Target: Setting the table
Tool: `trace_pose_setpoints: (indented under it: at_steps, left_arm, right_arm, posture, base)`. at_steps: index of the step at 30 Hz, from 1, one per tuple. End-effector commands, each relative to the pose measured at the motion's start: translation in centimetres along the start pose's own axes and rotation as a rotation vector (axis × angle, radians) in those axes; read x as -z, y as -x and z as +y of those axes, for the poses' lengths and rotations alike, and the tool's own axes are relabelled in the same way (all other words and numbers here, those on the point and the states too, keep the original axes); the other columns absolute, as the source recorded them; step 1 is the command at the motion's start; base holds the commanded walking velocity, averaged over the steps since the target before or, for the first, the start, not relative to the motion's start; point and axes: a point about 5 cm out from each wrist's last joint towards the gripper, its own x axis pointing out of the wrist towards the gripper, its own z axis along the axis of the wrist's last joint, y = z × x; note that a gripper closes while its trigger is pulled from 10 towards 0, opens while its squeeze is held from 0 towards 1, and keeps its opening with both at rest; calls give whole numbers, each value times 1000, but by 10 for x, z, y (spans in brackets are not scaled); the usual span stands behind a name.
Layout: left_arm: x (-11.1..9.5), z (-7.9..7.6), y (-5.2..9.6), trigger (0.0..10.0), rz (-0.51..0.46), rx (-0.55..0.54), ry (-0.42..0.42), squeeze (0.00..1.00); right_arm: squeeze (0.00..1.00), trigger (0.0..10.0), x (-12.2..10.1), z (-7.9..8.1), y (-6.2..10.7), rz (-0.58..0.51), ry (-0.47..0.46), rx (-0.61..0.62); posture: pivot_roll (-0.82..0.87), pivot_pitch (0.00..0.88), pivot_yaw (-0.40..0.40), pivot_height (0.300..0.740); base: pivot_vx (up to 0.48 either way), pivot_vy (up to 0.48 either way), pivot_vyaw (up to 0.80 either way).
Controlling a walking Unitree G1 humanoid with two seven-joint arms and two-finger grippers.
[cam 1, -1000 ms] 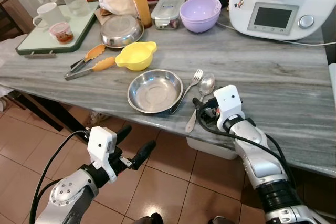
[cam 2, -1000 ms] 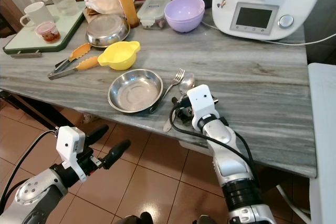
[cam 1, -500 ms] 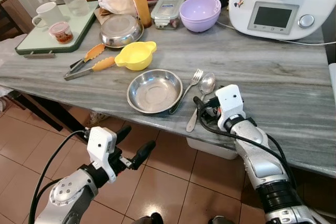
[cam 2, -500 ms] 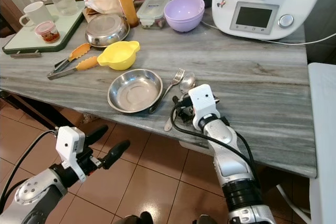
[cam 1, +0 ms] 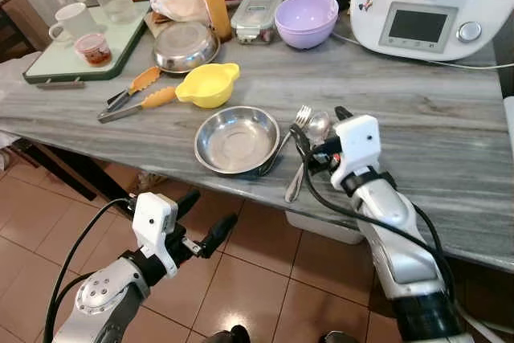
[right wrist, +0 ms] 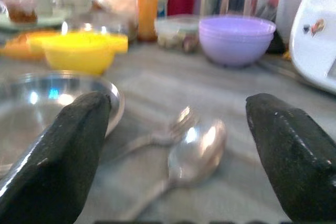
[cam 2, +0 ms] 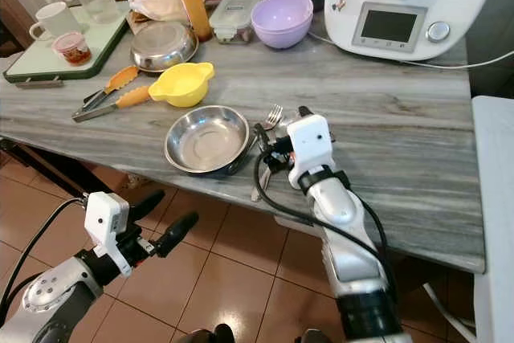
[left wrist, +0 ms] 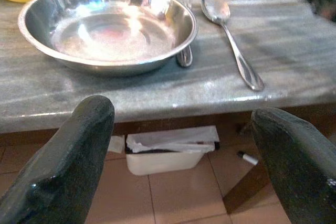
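In the left eye view, the right end effector point(cam 1: 317, 132) is seen raised just above the spoon point(cam 1: 309, 146), which lies on the grey worktop point(cam 1: 450, 142) just beside the fork point(cam 1: 295, 124) and at 3 o'clock of the steel plate point(cam 1: 237, 140). The spoon's long axis runs from its bowl at 1 o'clock to its handle tip at 7 o'clock, at the worktop's near edge. In the right eye view, the left end effector point(cam 2: 165, 221) is held below the worktop edge, over the tiled floor point(cam 2: 233, 279), so the right arm is judged the nearer one. In the left wrist view, the left fingers point(left wrist: 71, 166) are spread wide and hold nothing; plate, fork and spoon lie ahead at 12 o'clock. In the right wrist view, the right fingers point(right wrist: 63, 156) are spread apart and empty, with the spoon's bowl between and beyond them.
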Motion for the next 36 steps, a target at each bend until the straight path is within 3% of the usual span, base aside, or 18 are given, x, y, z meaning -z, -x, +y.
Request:
trace_pose_setpoints:
  at_steps: [1,13,27,31,33,36]
  left_arm:
    - [0,1,4,10000,-6,-32,-7,0]
    - [5,-6,1,10000,-42,-71,35,0]
    - [3,-6,-8,10000,-66,-57,62,0]
    - [-8,5,-11,10000,-134,-178,31,0]
    - [-12,17,-9,10000,-170,-290,3,0]
    - [-13,24,-7,10000,-182,-349,-3,0]
  right_arm:
    - [737,10000,2,7,8,3,33,-21]
    - [729,10000,21,4,52,90,84,-16]
    - [729,10000,24,7,43,117,41,-2]
    - [706,10000,23,3,42,132,6,22]
    - [655,10000,23,2,40,132,11,26]
    - [655,10000,22,2,38,133,12,25]
  posture:
    - [-118,160,146,740]
    - [-141,137,146,740]
    - [-143,144,153,740]
    - [-147,145,150,740]
    - [-150,142,146,740]
    - [-152,140,142,740]
  base:
    - [0,0,0]
    - [0,0,0]
    - [0,0,0]
    - [0,0,0]
    - [0,0,-547]
    - [0,0,-667]
